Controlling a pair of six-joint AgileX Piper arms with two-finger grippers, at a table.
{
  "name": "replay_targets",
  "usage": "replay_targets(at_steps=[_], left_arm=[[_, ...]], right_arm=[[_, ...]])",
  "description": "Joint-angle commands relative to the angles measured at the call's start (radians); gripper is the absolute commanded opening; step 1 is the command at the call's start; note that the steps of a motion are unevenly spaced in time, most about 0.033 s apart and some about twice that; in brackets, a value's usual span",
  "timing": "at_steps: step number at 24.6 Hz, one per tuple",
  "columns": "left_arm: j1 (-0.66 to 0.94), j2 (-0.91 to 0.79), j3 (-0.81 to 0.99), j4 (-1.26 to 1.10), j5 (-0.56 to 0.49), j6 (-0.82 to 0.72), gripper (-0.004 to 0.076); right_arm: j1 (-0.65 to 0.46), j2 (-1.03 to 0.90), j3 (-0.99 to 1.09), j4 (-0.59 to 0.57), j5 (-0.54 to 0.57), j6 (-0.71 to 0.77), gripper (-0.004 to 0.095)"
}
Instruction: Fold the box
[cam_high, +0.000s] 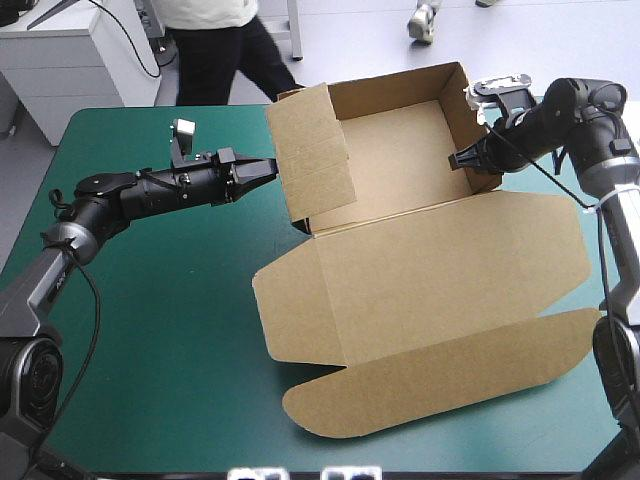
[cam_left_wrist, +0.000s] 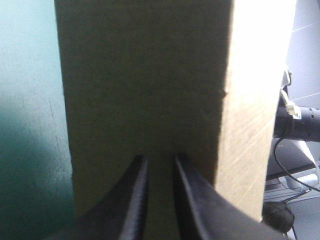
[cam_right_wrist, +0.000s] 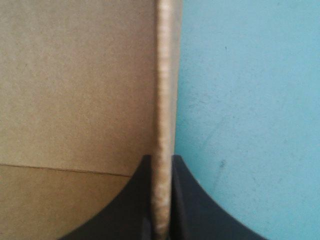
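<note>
The brown box (cam_high: 400, 270) stands as an open tray at the table's far middle, its lid lying flat toward the front with a long curved flap (cam_high: 440, 385). My left gripper (cam_high: 272, 166) is slightly open, its tips against the outer face of the tray's left wall (cam_high: 312, 150). In the left wrist view that wall (cam_left_wrist: 150, 75) fills the space ahead of the gripper (cam_left_wrist: 159, 162), with only a thin slit between the black fingers. My right gripper (cam_high: 458, 159) is shut on the tray's right wall. The wall's edge (cam_right_wrist: 165, 75) runs between the fingers of the right gripper (cam_right_wrist: 161, 165).
Teal-green cover (cam_high: 150, 330) shows on the table's left half and in front of the lid. The lid's curved flap reaches close to the front and right edges of the table. Outside the right wall lies bare cover (cam_right_wrist: 250, 100).
</note>
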Motion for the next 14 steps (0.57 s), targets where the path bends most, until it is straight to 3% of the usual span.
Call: replay_targets(at_steps=[1, 3, 5, 14], left_arm=[[-0.003, -0.043, -0.031, -0.104, 0.049, 0.008, 0.0358], [-0.003, -0.043, -0.031, -0.106, 0.062, 0.008, 0.0463], [-0.003, -0.043, -0.031, -0.104, 0.084, 0.005, 0.05], [-0.003, -0.043, -0.031, -0.114, 0.105, 0.005, 0.0491]], right_arm=[[-0.005, -0.044, -0.034, 0.001, -0.027, 0.005, -0.0012], [-0.005, -0.044, -0.034, -0.002, -0.019, 0.008, -0.0012], [-0.005, -0.044, -0.034, -0.002, -0.012, 0.008, -0.0012], [-0.005, -0.044, -0.034, 0.011, -0.002, 0.026, -0.0012]])
